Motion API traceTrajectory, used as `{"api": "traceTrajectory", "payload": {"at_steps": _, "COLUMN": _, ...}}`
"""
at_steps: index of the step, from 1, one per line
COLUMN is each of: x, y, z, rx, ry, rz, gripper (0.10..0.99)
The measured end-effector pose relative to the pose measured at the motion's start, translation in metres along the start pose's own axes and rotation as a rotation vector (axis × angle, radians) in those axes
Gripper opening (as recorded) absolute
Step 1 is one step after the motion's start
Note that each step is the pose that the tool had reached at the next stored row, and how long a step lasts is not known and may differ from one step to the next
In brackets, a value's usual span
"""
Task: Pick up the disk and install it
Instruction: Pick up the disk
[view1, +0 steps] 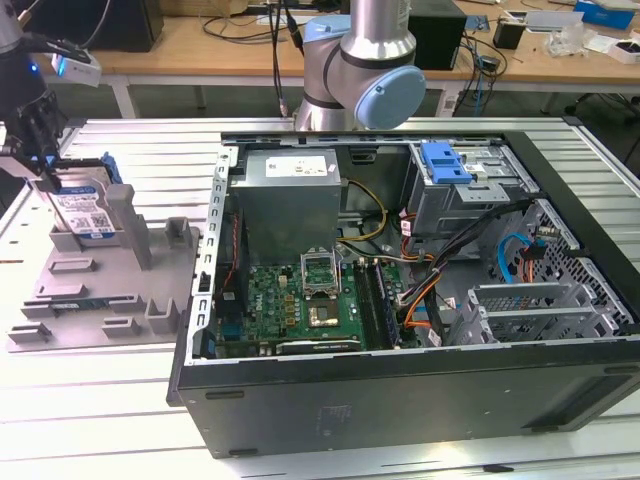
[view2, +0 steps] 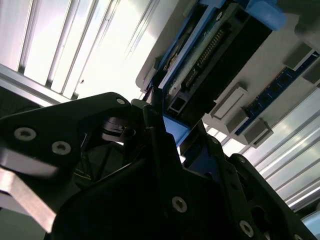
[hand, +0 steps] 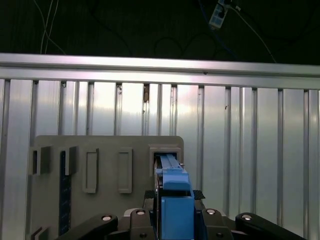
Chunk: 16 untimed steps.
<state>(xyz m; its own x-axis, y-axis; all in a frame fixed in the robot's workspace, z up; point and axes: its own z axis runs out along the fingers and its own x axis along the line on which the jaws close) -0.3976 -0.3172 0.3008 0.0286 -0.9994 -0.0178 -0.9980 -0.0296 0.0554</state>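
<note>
Now, the disk (view1: 92, 208): a silver drive with a white-and-blue label. It stands on edge in a slot of the holder, at the exterior view's left.
Blue carrier frame (hand: 173, 197): runs along the disk's upper edge, seen end-on in the first wrist view.
Holder (view1: 95, 285): a flat grey block with several upright slots. It lies on the tabletop just beside the computer case.
Pincer (view1: 48, 182): down over the top edge of the disk. In the first wrist view its black pads (hand: 150, 195) sit against the blue carrier frame on both sides with no gap showing. It looks closed on the disk, narrowed to the drive's thickness.
Step in hand: the pickup, judged from the disk sitting in its slot with the pincer on it.
Doing it well: the grip should sit square across the frame, and the pull should run straight along the slot. Any tilt would likely jam the drive against the slot walls or drag the holder with it.
Tabletop (view1: 130, 400): ribbed aluminium.
Computer case (view1: 400, 390): open on its side, towards the exterior view's right of the holder.
Drive cage (view1: 470, 195): grey metal with a blue latch (view1: 447, 163). It sits in the case's far corner, well apart from the disk.
</note>
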Motion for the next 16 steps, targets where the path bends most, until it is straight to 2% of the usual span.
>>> {"api": "traceTrajectory", "payload": {"at_steps": 10, "x": -0.0008, "y": 0.0008, "z": -0.0146, "rx": 0.000, "ry": 0.0002, "rz": 0.000, "gripper": 0.369}}
{"api": "traceTrajectory", "payload": {"at_steps": 16, "x": -0.0020, "y": 0.0015, "z": -0.0281, "rx": 0.000, "ry": 0.0001, "rz": 0.000, "gripper": 0.369}}
